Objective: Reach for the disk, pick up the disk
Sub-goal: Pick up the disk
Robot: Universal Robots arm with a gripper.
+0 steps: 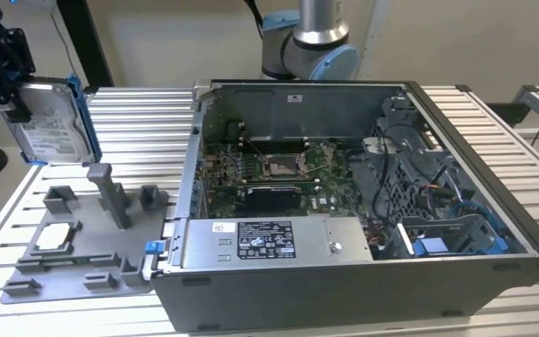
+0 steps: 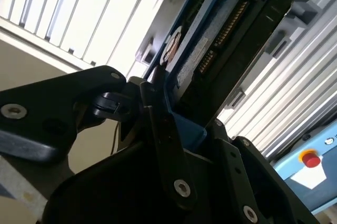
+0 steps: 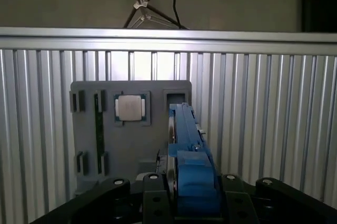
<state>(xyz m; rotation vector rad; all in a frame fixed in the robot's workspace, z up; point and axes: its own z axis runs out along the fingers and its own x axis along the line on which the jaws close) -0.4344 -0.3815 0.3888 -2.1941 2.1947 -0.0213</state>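
Silver metal hard drive, flat and rectangular, with a white label and a bright blue plastic bracket round its edges: the disk (image 1: pixel 52 126). It is held on edge in the air at the exterior view's left, long axis near upright. The black gripper (image 1: pixel 9 84) is clamped on it at the upper end, and its fingers (image 3: pixel 152 197) flank the blue edge. Below and apart lies a matt grey plastic fixture tray (image 1: pixel 73 260) carrying a small square silver chip (image 3: pixel 130 107), on a ribbed aluminium table (image 1: pixel 138 119). An open computer case (image 1: pixel 344 281) stands beside.

disk (image 1: pixel 52 126) in gripper (image 1: pixel 19 98) above tray (image 1: pixel 82 246), computer case (image 1: pixel 344 295) on exterior view's right
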